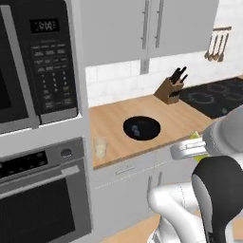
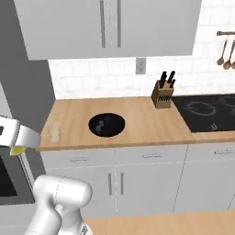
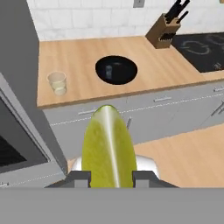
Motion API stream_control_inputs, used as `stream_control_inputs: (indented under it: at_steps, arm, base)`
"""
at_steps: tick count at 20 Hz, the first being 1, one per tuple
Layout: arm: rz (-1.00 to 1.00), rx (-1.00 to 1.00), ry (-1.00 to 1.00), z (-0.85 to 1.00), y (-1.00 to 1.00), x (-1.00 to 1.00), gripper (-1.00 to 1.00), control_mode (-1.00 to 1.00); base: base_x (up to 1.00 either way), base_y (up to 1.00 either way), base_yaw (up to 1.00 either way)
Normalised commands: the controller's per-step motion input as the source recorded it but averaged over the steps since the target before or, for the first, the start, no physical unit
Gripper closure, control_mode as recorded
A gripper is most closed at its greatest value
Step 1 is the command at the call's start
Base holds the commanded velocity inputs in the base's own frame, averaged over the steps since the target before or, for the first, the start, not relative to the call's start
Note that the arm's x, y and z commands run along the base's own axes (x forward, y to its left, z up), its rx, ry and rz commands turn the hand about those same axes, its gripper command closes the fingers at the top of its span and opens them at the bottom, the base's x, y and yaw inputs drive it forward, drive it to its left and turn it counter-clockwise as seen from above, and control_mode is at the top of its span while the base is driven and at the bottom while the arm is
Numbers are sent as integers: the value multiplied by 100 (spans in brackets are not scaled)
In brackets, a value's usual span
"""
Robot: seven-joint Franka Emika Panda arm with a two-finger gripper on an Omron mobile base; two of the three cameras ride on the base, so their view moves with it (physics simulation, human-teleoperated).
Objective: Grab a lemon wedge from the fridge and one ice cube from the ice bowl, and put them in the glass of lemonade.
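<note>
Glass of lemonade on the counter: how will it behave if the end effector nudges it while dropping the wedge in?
The glass of lemonade is taller than it is wide and narrows toward its base, so it could tip. It looks small and light, so a slight bump may move it. It stands near the counter front edge, so a push that way risks a fall or spill.

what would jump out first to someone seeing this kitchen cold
The lemon wedge, yellow-green, sits clamped in the jaws in the foreground of the hand view. Beyond it, the black ice bowl rests mid-counter on the wooden counter, with the glass of lemonade near the left end.
</note>
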Motion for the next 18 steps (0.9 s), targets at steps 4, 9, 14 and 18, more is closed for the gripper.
stream_control_inputs:
  at_steps: [4, 9, 14, 18]
  arm:
    - [0, 0, 0, 0, 0, 0, 100, 100]
    - [0, 0, 0, 0, 0, 0, 100, 100]
    - [0, 0, 0, 0, 0, 0, 100, 100]
    - [0, 0, 0, 0, 0, 0, 100, 100]
  base:
    - [30, -61, 77]
    - [33, -93, 49]
    - [56, -35, 30]
    - [61, 42, 0]
